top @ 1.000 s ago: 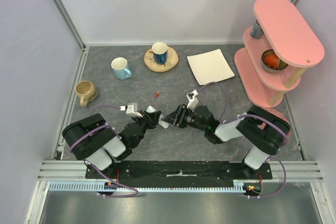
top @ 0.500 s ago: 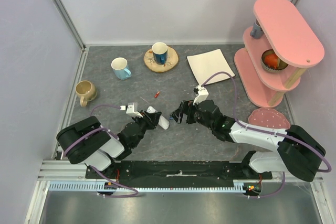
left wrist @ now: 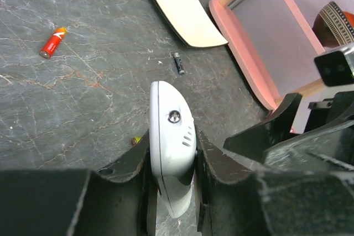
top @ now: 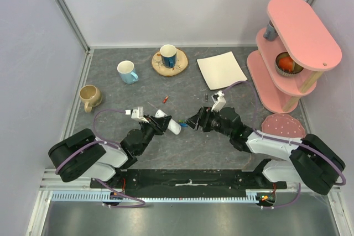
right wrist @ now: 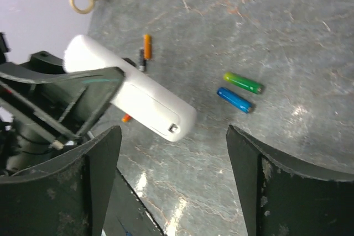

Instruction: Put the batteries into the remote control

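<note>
Left jaws pinching remote [left wrist: 168, 131] low over bench [right wrist: 287, 37]. Right jaws spread wide, empty, near its end. Green battery [right wrist: 242, 82], blue battery [right wrist: 234, 100], red battery [left wrist: 52, 43] lying loose on bench, so guessing none loaded yet.

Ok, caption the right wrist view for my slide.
Open right gripper faces remote clamped in left gripper; green battery and blue battery lie nearby.

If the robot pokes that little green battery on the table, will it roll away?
Probably. The green battery is a smooth round cylinder lying on its side on the flat table, so a sideways poke would likely roll it. It may bump the blue battery lying close beside it. It looks hard and stiff, not squishy.
</note>
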